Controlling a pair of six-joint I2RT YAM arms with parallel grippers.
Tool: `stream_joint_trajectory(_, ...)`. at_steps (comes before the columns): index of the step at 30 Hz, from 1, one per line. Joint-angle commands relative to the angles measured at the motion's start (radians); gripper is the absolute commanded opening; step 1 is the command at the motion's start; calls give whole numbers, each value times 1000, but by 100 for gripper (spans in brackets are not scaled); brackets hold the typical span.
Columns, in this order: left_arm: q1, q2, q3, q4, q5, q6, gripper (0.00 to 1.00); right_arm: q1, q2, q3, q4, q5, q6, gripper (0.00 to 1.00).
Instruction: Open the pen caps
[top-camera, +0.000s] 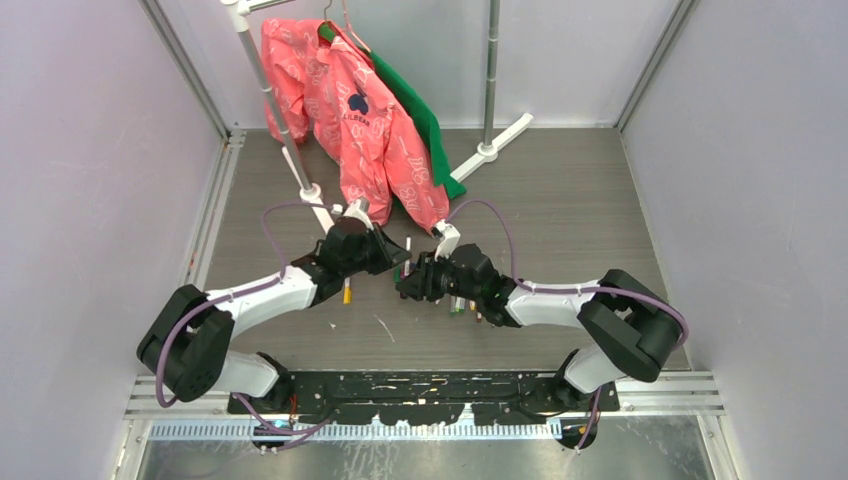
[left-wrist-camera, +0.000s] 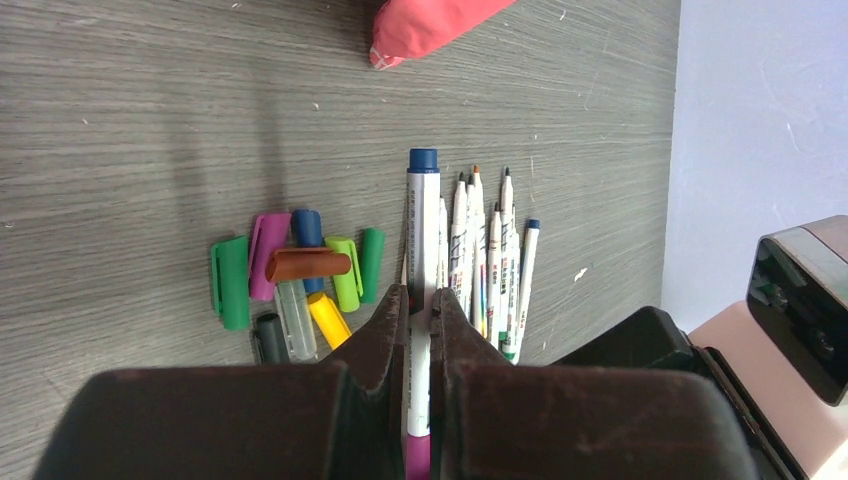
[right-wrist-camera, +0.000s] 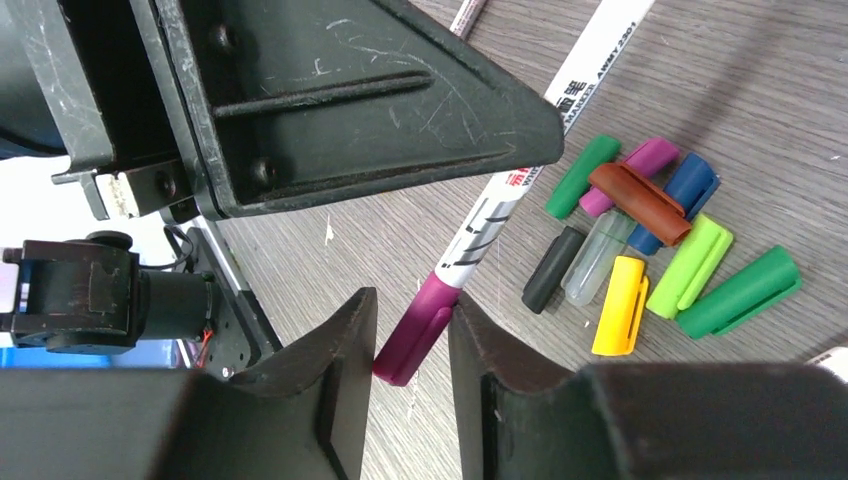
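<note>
One pen (left-wrist-camera: 423, 230): clamped along its white barrel so the capped end sticks out toward the right arm.
Left jaws: pressed together on that barrel, steadying it mid-desk (left-wrist-camera: 120, 120).
Purple cap (right-wrist-camera: 415, 335): on the held pen's end, between the right jaws.
Right jaws: spread either side of the purple cap, no firm pinch visible; likely placed to pull it straight off.
Loose caps (left-wrist-camera: 300, 270): heaped just beside the uncapped pens (left-wrist-camera: 490, 260), under the right arm.
</note>
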Motion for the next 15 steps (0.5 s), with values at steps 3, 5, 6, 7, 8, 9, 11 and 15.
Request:
stream_joint_trajectory(3,2,-14,-15,70,15,-18,0,6,2,45,70,-18,6,24)
stream_joint_trajectory(5,0,-12,-19,77,15,-20,0,5,2,45,68,-18,6,14)
stream_joint_trajectory(6,2,-11,-22,80,17,-20,0,6,3,45,64,-18,6,11)
stream_joint_trajectory(7,2,-11,-24,83,19,-17,0,6,3,44,64,-18,6,7)
stream_joint_trajectory(8,1,-9,-24,85,22,-14,0,6,1,44,61,-18,5,3)
stream_joint_trajectory(9,2,-5,-22,86,29,-10,0,6,0,43,59,-18,5,1)
stream_joint_trajectory(11,1,5,-15,82,41,-3,5,5,-4,42,57,-16,5,1)
stream_joint_trajectory(15,2,24,-15,87,55,-1,18,6,-9,39,54,-21,7,1)
